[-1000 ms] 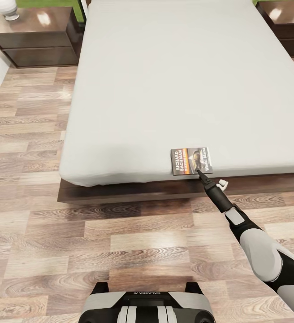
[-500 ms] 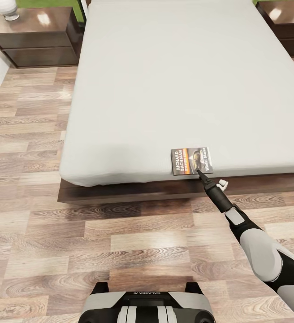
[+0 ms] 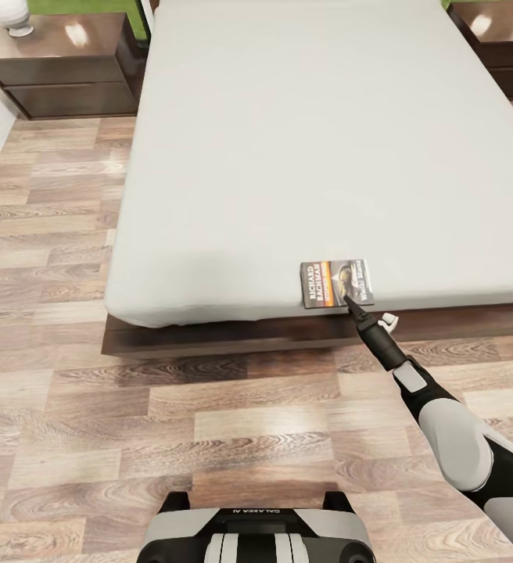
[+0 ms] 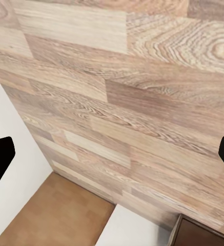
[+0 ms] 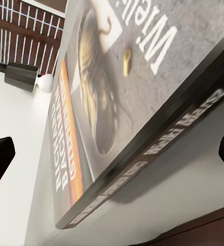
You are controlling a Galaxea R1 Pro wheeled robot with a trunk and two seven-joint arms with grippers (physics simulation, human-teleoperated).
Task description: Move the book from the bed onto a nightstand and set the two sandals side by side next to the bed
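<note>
Thin glossy book (image 3: pixel 336 283) flat on smooth bed (image 3: pixel 303 141).

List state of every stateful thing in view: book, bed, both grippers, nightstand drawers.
Thin dark paperback book with orange band: lying flat, cover up, near the mattress's foot edge.
Large bed with pale grey mattress: bare, carrying just the book.
Right gripper: at the book's near edge, fingers apart in the wrist view.
Left gripper: open, over wood floor.
Glossy dark brown nightstand: drawers closed.
</note>
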